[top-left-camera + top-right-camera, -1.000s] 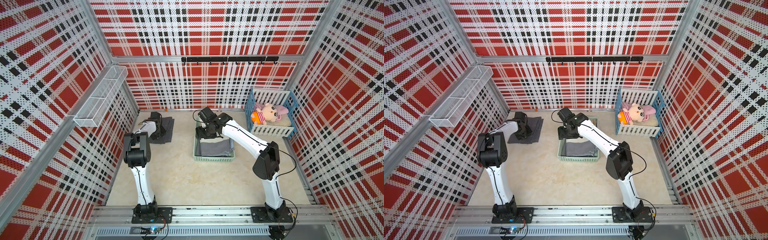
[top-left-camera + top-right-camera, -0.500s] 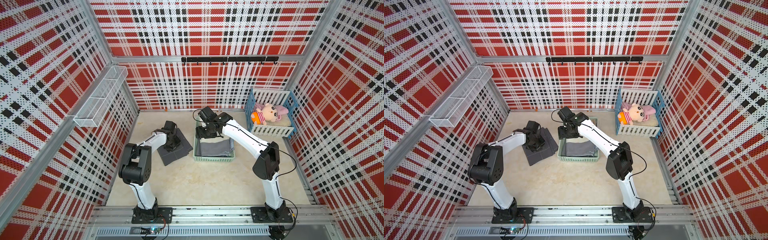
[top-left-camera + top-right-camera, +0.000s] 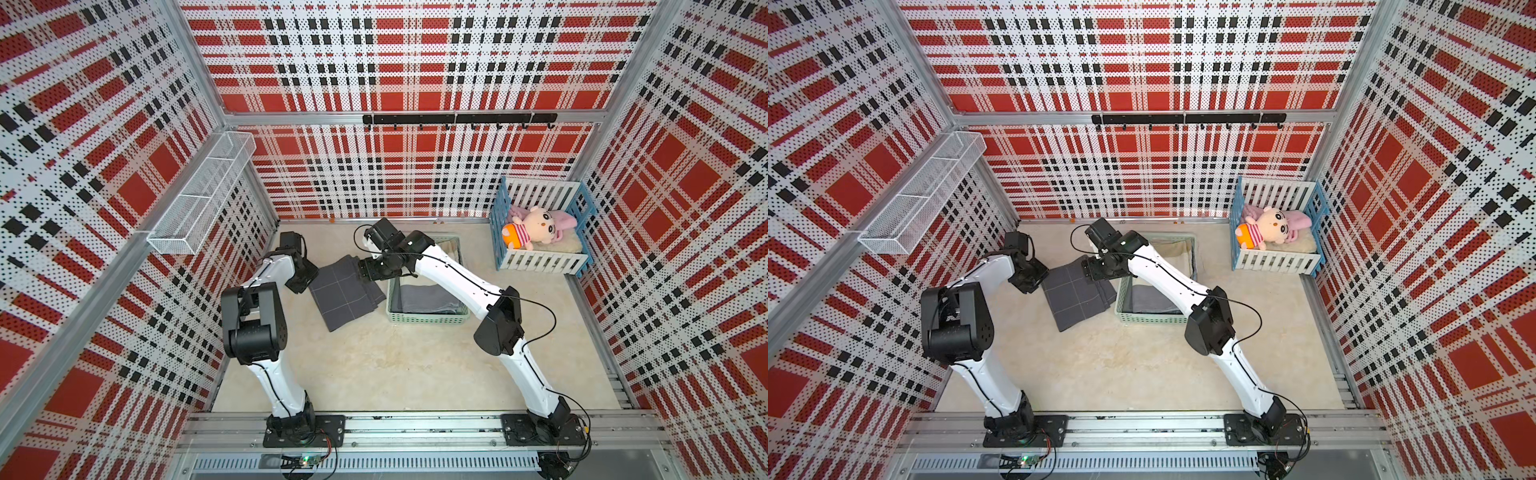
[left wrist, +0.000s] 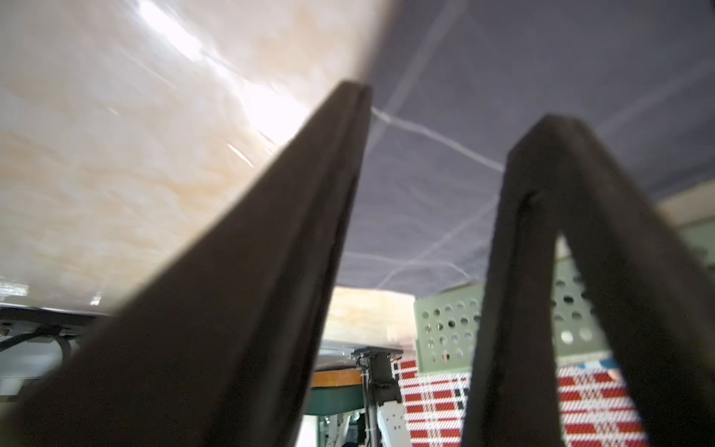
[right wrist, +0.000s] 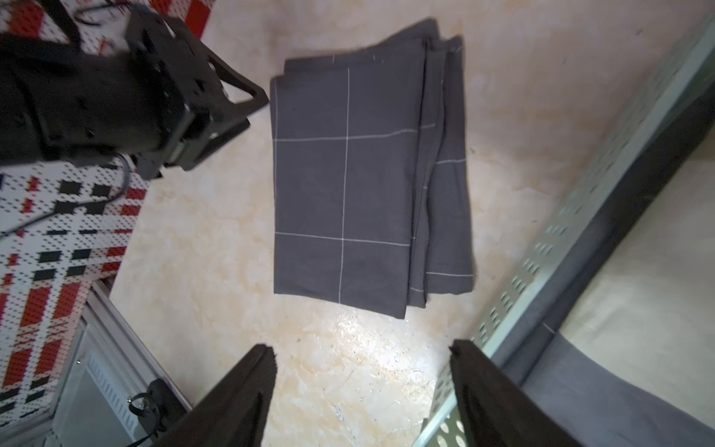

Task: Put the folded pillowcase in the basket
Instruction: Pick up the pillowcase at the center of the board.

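Beige tabletop (image 3: 395,365) bears folded pillowcase (image 3: 345,293) beside basket (image 3: 428,319) under right arm (image 3: 457,274); left pincer (image 4: 456,106), right pincer (image 5: 361,346) spread.

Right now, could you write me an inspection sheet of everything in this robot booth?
Surface: beige marbled tabletop; no spills seen.
Job's things: folded pillowcase, dark grey with thin white lines, lies flat on the tabletop beside the basket, not in it. The basket already holds another grey cloth.
Clutter: toy crib with a plush doll in the far right corner.
Jaws: left jaws apart at the pillowcase's edge, holding nothing. Right jaws wide apart by the basket's rim, empty.
Cables: black cable loops off the right arm; no snags seen.
Surroundings: plaid perforated walls, wire-mesh shelf, hook rail.
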`<state>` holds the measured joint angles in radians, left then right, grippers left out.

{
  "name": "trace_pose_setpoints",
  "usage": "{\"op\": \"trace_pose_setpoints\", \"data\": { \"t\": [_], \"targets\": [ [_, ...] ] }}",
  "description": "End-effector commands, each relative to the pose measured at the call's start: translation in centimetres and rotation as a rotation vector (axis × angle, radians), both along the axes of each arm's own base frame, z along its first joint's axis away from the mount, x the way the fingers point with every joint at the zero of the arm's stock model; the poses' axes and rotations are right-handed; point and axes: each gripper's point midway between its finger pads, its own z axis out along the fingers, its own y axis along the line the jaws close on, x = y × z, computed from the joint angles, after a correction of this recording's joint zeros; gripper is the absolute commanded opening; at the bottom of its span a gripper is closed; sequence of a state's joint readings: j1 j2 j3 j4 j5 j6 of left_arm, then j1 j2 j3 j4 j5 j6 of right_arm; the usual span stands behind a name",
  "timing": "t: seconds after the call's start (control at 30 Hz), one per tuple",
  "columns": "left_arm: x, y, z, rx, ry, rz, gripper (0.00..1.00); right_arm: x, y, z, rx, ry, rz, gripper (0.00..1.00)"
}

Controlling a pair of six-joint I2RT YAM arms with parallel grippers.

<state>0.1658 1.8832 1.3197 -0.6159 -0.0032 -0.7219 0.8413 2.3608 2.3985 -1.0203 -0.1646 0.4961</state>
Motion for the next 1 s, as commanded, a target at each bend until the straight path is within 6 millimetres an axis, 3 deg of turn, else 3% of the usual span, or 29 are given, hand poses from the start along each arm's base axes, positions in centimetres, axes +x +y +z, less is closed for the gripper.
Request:
{"op": "trace_pose_setpoints", "data": {
  "t": [0.0,0.27,0.4,0.47,0.57,0.63,0.7,0.73,0.97],
  "targets": [
    [0.5,0.5,-0.5,0.059,0.010,-0.050,0.44,-0.5,1.2,-1.8,0.017,0.010,0.047,0.79],
    [2.1,-0.1,-2.5,0.010,-0.054,-0.049,0.49,-1.5,2.2,-4.8,-0.019,0.063,0.068,0.79],
    [1.5,0.2,-4.6,0.021,0.008,-0.049,0.47,-1.5,2.2,-5.1,-0.024,0.069,0.060,0.79],
    [0.9,0.4,-5.6,0.031,0.049,-0.055,0.43,-1.4,2.2,-4.9,-0.022,0.067,0.056,0.79],
    [0.4,0.7,-6.2,0.049,0.083,-0.062,0.28,-1.3,2.2,-4.9,-0.024,0.065,0.052,0.78],
    [0.2,1.1,-6.0,0.068,0.099,-0.069,0.14,-1.2,2.4,-5.1,-0.025,0.066,0.047,0.78],
    [0.1,1.5,-5.2,0.095,0.107,-0.087,0.07,-1.3,2.4,-5.9,-0.032,0.082,0.047,0.79],
    [0.1,1.8,-4.4,0.116,0.108,-0.096,0.04,-1.0,2.8,-5.2,-0.012,0.070,0.047,0.79],
    [-1.2,3.5,-0.4,0.264,0.128,-0.180,0.00,-1.3,3.8,-6.1,-0.001,0.081,0.068,0.80]
  ]
}}
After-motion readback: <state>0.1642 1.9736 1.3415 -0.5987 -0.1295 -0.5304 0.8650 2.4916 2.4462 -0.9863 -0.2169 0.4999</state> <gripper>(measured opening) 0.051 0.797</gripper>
